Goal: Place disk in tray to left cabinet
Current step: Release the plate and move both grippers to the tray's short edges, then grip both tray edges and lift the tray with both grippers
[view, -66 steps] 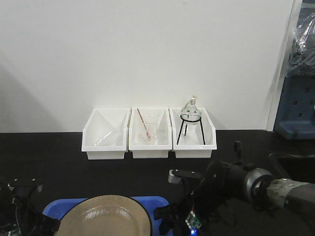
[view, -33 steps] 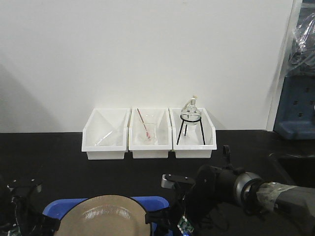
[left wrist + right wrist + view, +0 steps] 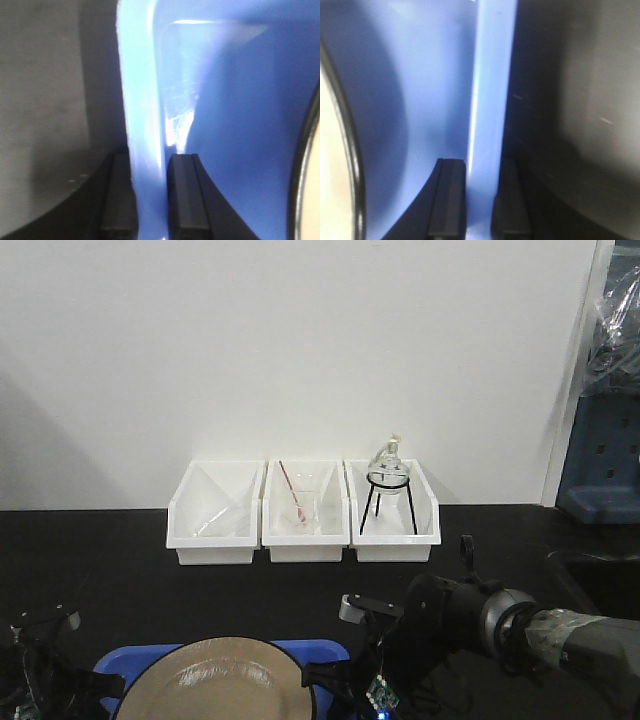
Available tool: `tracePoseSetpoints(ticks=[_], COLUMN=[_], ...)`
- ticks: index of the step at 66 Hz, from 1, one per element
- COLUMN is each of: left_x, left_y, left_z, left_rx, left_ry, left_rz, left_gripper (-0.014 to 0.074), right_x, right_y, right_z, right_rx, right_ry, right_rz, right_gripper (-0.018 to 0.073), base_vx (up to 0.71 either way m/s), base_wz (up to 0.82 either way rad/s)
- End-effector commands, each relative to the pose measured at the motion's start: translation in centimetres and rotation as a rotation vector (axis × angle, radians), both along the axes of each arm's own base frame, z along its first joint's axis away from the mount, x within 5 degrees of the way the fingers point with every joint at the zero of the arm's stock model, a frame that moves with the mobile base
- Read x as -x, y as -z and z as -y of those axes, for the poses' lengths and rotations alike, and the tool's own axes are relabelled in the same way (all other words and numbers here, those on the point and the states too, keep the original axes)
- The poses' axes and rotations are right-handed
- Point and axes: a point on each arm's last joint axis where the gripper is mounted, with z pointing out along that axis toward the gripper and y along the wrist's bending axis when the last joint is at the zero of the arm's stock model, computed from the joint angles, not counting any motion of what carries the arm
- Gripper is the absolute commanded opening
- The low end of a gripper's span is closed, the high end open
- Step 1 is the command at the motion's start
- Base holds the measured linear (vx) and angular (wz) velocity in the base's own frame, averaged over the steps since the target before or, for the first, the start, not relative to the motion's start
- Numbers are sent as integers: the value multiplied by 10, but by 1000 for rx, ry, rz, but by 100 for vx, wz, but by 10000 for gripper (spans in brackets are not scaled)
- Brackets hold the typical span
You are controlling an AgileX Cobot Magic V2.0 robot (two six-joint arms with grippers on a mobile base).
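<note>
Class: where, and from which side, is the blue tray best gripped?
Grip the tray by its raised rim at its left and right ends, from the sides, one finger inside, one outside. The rim is thin and upright; the disk fills the middle. The left gripper and right gripper pinch it so.

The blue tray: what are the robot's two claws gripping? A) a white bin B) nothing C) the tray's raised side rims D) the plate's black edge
C: the wrist views show the left gripper and right gripper each pinching the rim of the blue tray.
</note>
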Motion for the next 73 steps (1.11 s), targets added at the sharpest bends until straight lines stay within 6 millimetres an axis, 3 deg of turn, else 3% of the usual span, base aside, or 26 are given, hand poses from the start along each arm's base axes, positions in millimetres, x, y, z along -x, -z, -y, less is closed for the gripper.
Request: tracePoseSetpoints(ticks=[1, 19, 45, 73], left_x=[7, 11, 13, -4], left_y=[-22, -38, -83, -153], left_z=[28, 34, 40, 46], left_rx=[189, 270, 386, 497], left_ry=[19, 22, -60, -86], left_rz=[-48, -49, -67, -74], left_gripper=[-10, -4, -1, -1], right_x=[5, 6, 2, 11], right_y=[-20, -48, -90, -158], right_z=[-10, -6, 37, 61], right_rx=[-70, -129, -222, -326], right_ry=[19, 70, 183, 209], right_rz=[-17, 3, -27, 75], right_gripper=[-10, -8, -5, -5], base_vx=[0, 0, 0, 0], base_wz=[0, 0, 0, 0])
